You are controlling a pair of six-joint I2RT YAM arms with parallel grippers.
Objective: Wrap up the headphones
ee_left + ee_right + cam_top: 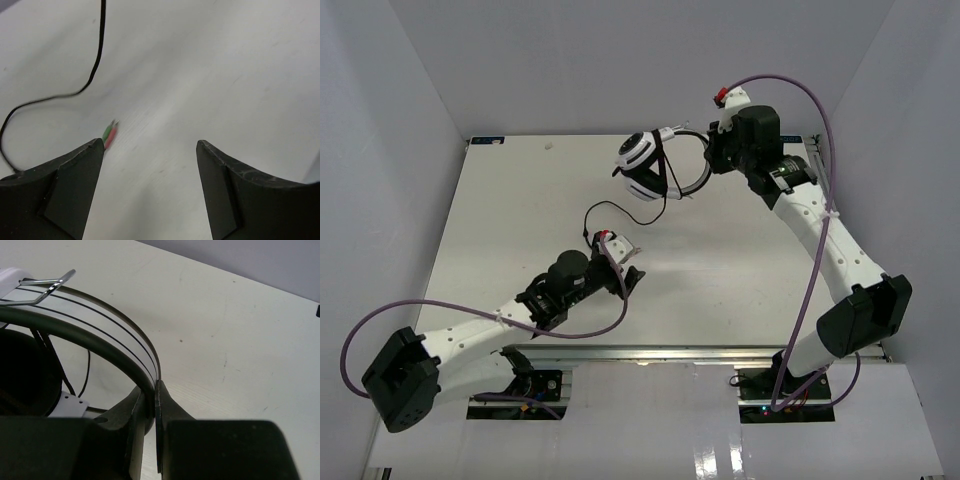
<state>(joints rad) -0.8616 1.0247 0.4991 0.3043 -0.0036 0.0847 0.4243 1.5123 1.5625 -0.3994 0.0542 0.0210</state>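
Blurred plugs (110,134), clipped cord (95,65)
We see the plugs only as a green-pink smear just ahead of the left gripper (149,144); the cord slips behind its finger (60,190).

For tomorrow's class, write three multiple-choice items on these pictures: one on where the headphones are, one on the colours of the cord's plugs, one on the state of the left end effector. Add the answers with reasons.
1. Where are the headphones?
A. under the left arm
B. over the far part of the table, held by the right end effector
C. on the floor

2. What colours are the two plugs at the end of the cord?
A. green and pink
B. blue and yellow
C. both black

3. The left end effector is:
A. shut on the cord
B. shut on the headband
C. open, holding nothing

Answers: 1 B, the right wrist view shows the fingers clamped on the headband; 2 A, the left wrist view shows both colours; 3 C, only bare table lies between its fingers.
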